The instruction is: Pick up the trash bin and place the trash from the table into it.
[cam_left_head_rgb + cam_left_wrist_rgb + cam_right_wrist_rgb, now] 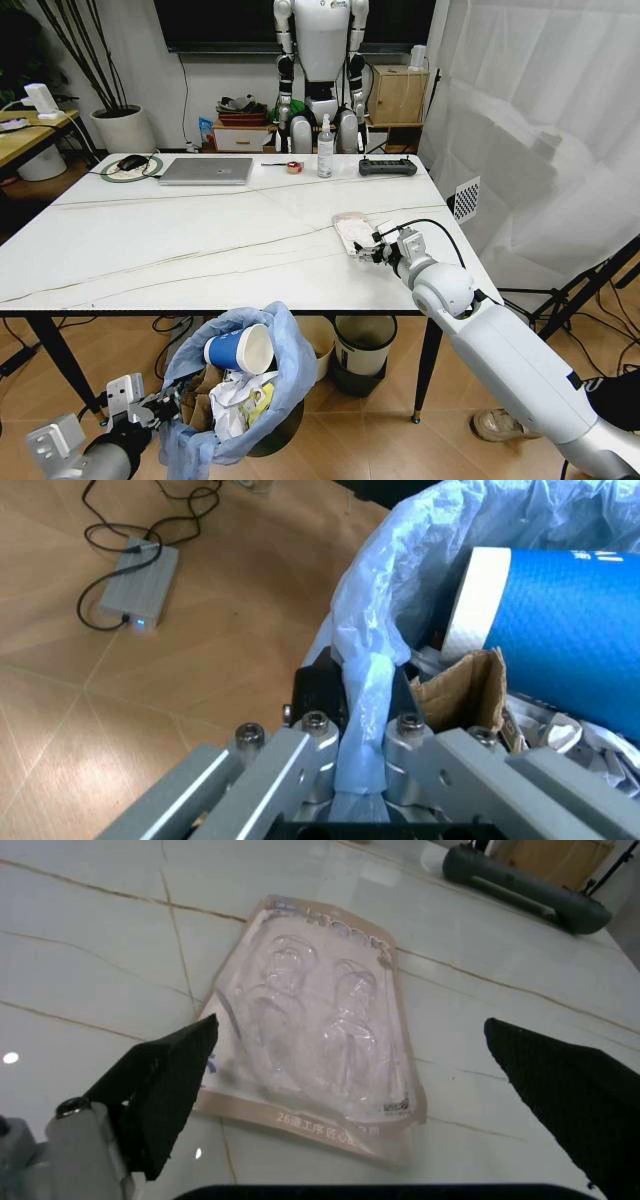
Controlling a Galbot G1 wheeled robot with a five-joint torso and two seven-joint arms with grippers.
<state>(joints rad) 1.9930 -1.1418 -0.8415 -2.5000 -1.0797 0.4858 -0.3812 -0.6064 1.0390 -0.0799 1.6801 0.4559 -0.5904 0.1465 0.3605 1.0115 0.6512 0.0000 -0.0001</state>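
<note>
The trash bin (262, 430), dark with a light-blue bag (290, 350) bulging over its rim, hangs below the table's front edge. My left gripper (168, 402) is shut on a fold of the bag near the bin's rim. Inside lie a blue-white paper cup (240, 349) (560, 622), brown cardboard (455, 686) and crumpled white tissues (235, 395). A flat plastic packet (353, 230) (315, 1027) lies on the white marble table (200, 240) near its right front. My right gripper (368, 250) (350, 1095) stands open just in front of the packet, its fingers (160, 1080) on either side of the packet's near end.
At the table's back stand a silver laptop (207, 171), a clear spray bottle (325, 148), a tape roll (294, 167) and a dark controller (387, 167) (525, 885). Two more bins (364, 350) stand under the table. A power adapter (138, 589) with cable lies on the wood floor.
</note>
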